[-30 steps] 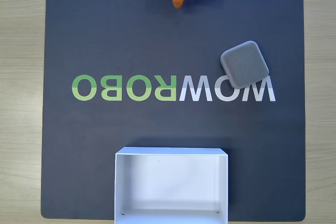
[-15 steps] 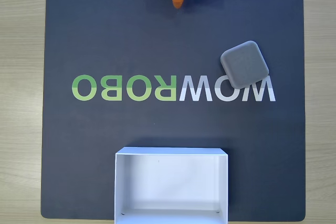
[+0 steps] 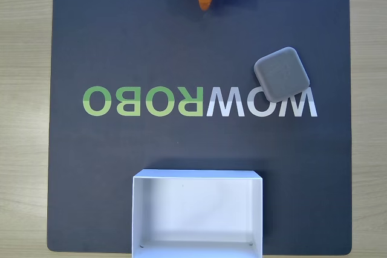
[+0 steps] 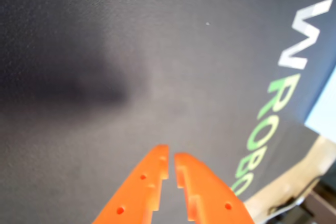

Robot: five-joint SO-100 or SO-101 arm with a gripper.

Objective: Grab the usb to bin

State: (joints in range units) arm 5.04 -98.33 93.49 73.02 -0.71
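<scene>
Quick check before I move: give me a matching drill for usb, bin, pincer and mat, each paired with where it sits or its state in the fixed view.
Things:
1. usb
2. bin
3. pincer
4. mat

Places or states:
A. at the top edge, orange, fingers nearly together
B. at the bottom edge, white, nothing inside
C. right of centre, grey, lying on the white letters
D. dark, under everything, on the wooden table

Pairs: 1-C, 2-B, 3-A, 4-D
</scene>
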